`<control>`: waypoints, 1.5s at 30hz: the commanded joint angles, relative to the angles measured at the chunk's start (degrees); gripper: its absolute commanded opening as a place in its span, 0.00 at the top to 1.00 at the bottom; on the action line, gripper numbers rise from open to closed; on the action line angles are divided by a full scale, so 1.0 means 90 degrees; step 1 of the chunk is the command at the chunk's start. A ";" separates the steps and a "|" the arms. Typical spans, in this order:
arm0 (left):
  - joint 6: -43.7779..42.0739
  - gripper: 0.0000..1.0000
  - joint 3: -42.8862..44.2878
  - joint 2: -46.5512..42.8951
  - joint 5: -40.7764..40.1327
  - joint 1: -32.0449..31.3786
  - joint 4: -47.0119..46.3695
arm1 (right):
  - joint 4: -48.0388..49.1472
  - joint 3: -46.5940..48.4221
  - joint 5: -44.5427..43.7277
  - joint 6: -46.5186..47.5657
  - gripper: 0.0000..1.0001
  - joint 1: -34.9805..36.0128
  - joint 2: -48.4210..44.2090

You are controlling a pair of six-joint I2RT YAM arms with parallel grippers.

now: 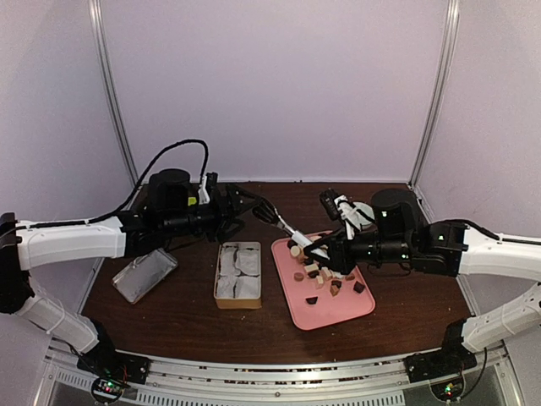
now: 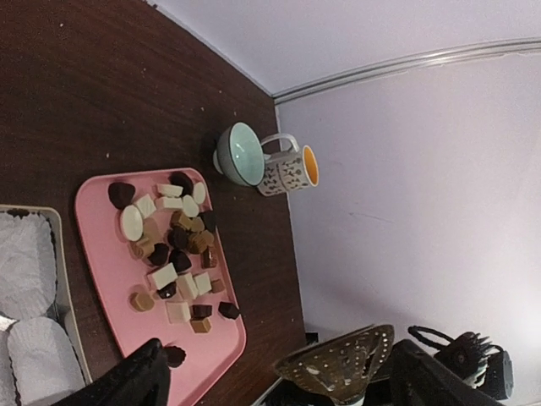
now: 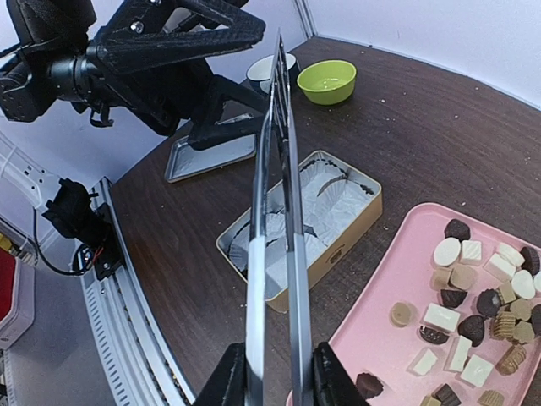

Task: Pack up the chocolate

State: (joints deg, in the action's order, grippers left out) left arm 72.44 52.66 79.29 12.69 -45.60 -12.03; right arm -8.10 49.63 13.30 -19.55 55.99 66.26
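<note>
The chocolate (image 1: pixel 325 279) lies as many small dark, caramel and white pieces on a pink tray (image 1: pixel 325 317). My right gripper (image 1: pixel 325 251) hovers over the tray's left part, shut on the handles of metal tongs (image 1: pixel 292 228). In the right wrist view the tongs (image 3: pixel 279 169) run up from between the fingers (image 3: pixel 228 381). Their perforated head (image 2: pixel 342 364) sits between the spread fingers of my left gripper (image 2: pixel 283 381), which is open and grips nothing. A tan box (image 1: pixel 218 275) lined with white paper cups stands left of the tray. I see no chocolate in the box.
The box's clear lid (image 1: pixel 145 275) lies at the table's left. A green bowl (image 3: pixel 325 80) and a patterned mug (image 3: pixel 270 68) stand near the back wall beyond the tray. The table's front rail (image 1: pixel 254 385) runs along the near edge.
</note>
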 commanded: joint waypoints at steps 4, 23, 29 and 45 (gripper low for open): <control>0.1319 0.07 0.0330 0.0174 -0.0464 -0.0225 -0.0112 | -0.0565 0.0597 -0.1334 0.0852 0.79 0.0346 0.0392; 0.1872 0.23 0.0340 0.0603 -0.0505 -0.0303 -0.0418 | -0.0452 0.0750 -0.1518 0.0942 0.79 0.0581 0.0620; 0.1930 0.37 0.0274 0.0692 -0.0571 -0.0341 -0.0606 | -0.0428 0.0822 -0.1541 0.0899 0.79 0.0604 0.0793; 0.1715 0.62 0.0125 0.0557 -0.0956 -0.0411 -0.0615 | -0.0303 0.0755 -0.1693 0.0645 0.69 0.0602 0.0876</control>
State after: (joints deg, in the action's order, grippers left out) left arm 89.45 53.98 85.38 5.04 -48.97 -14.24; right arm -12.58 55.24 -0.49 -12.67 61.14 73.95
